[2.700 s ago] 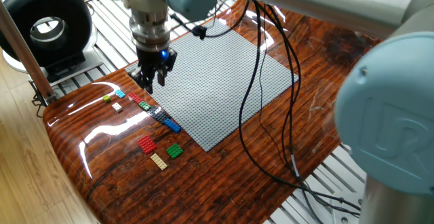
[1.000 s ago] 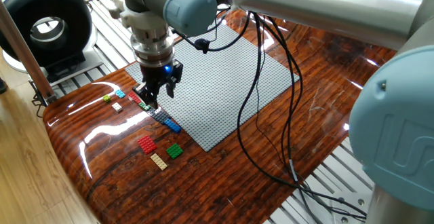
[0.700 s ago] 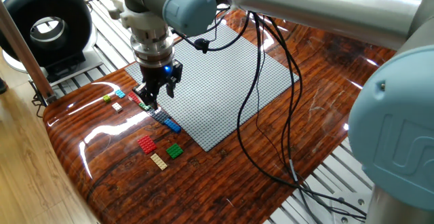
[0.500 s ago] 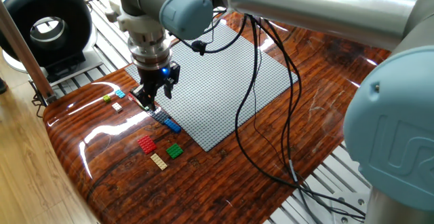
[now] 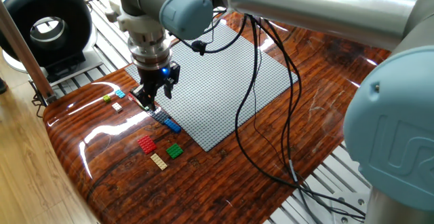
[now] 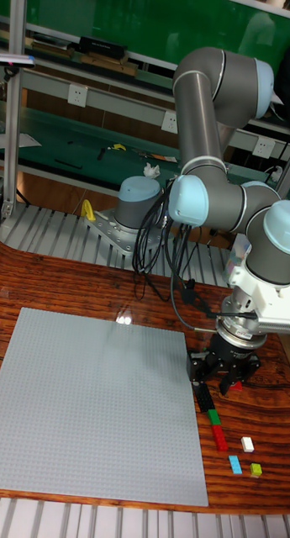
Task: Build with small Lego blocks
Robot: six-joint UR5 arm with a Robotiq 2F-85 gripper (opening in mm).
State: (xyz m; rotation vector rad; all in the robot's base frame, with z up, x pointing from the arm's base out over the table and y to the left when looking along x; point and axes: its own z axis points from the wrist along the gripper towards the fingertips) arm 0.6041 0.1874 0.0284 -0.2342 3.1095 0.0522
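Observation:
My gripper (image 5: 155, 96) hangs low over the left end of a row of small Lego blocks that lines the near-left edge of the grey baseplate (image 5: 224, 75). Its fingers stand apart, straddling the row by the red block (image 5: 133, 98) and green block (image 5: 144, 106); it looks open. Dark blue (image 5: 159, 116) and blue (image 5: 173, 125) blocks continue the row. Loose on the wood lie light blue (image 5: 120, 94), yellow-green (image 5: 107, 99), white (image 5: 117, 106), red (image 5: 146, 144), green (image 5: 175, 151) and tan (image 5: 159, 161) blocks. The tall fixed view shows the gripper (image 6: 218, 376) above green (image 6: 213, 415) and red (image 6: 220, 436) blocks.
A black ring-shaped device (image 5: 44, 26) stands at the back left beside a wooden post. Black cables (image 5: 261, 115) hang from the arm across the baseplate's right side and the wooden tabletop. The table's rounded front edge runs close to the loose blocks. Metal slats border the wood.
Since 2.7 s ago the gripper turned and came down and forward to the block row. Over the last half second the gripper shifted slightly.

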